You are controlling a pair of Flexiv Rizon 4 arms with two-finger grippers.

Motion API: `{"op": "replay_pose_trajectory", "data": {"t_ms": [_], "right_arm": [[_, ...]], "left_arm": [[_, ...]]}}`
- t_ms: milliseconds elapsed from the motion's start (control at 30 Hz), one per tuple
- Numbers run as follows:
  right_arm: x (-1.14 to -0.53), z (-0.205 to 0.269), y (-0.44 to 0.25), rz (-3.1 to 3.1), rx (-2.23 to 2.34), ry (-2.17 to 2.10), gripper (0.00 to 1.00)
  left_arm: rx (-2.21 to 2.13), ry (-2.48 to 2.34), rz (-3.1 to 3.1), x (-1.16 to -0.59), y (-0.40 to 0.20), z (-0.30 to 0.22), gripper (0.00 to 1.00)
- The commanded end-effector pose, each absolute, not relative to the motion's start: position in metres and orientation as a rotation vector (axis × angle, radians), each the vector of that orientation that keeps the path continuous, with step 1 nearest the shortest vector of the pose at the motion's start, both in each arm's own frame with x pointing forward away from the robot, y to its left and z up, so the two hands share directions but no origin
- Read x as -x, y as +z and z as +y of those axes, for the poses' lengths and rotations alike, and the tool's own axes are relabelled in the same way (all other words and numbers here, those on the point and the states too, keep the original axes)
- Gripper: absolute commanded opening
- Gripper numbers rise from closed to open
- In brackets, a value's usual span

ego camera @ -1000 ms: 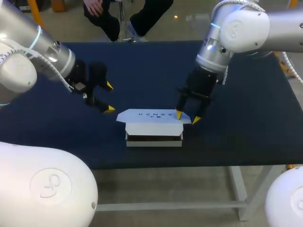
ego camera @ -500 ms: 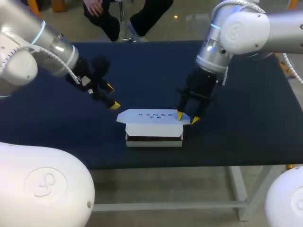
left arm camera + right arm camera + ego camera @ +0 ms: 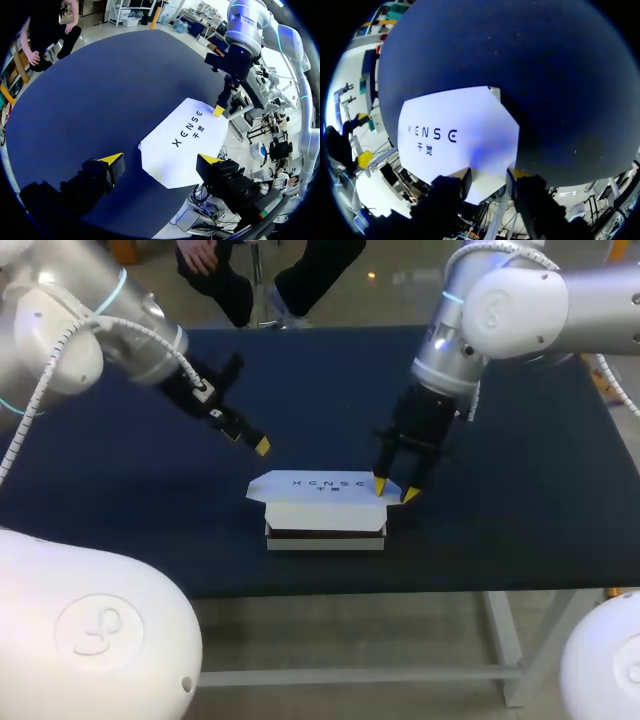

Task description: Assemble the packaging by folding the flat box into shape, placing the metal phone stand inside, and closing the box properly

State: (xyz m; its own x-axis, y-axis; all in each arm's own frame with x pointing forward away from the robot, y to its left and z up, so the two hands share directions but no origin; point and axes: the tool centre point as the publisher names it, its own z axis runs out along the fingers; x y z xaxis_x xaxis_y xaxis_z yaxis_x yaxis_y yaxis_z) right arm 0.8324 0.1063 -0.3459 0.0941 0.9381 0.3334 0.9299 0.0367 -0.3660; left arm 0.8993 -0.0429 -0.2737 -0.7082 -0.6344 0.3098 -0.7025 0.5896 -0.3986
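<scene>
White cardboard box (image 3: 325, 510) low in the middle of the head view, folded into shape, resting on a dark blue counter (image 3: 520, 490). Printed lid lowered but not fully shut: dark slit showing along the front beneath it, small side flaps sticking out at both ends.

Right end effector (image 3: 394, 489) at the box's right end, fingers a little apart and clamped on nothing, one yellow tip at the lid's corner, the other just off its edge. Left end effector (image 3: 248, 440) hanging above the counter, up and left of the box and clear of it. Seen from its own wrist: fingers spread wide, empty, box lying ahead of them.

Judged to be the last step, closing. Likely needed next: pressing the lid down flat and tucking the front flap into the slit, one end effector steadying the box against sliding.

Metal phone stand nowhere visible; probably inside, though impossible to confirm. Box interior hidden under the lid. Actual contact between right tip and lid hard to judge.
</scene>
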Motion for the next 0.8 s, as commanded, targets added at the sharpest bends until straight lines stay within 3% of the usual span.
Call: {"op": "replay_pose_trajectory", "data": {"t_ms": [33,333,800], "right_arm": [[-0.831,0.105,-0.347,-1.826,1.885,0.015,0.5],[-0.831,0.105,-0.346,-1.821,1.89,-0.001,0.5],[-0.831,0.104,-0.35,-1.816,1.891,-0.005,0.49]], "left_arm": [[-1.183,0.699,-2.714,-0.893,-0.269,-0.049,1.0],[-1.177,0.713,-2.687,-0.89,-0.269,-0.049,1.0],[-1.858,0.414,-2.121,-0.875,-0.279,-0.071,1.0]]}}
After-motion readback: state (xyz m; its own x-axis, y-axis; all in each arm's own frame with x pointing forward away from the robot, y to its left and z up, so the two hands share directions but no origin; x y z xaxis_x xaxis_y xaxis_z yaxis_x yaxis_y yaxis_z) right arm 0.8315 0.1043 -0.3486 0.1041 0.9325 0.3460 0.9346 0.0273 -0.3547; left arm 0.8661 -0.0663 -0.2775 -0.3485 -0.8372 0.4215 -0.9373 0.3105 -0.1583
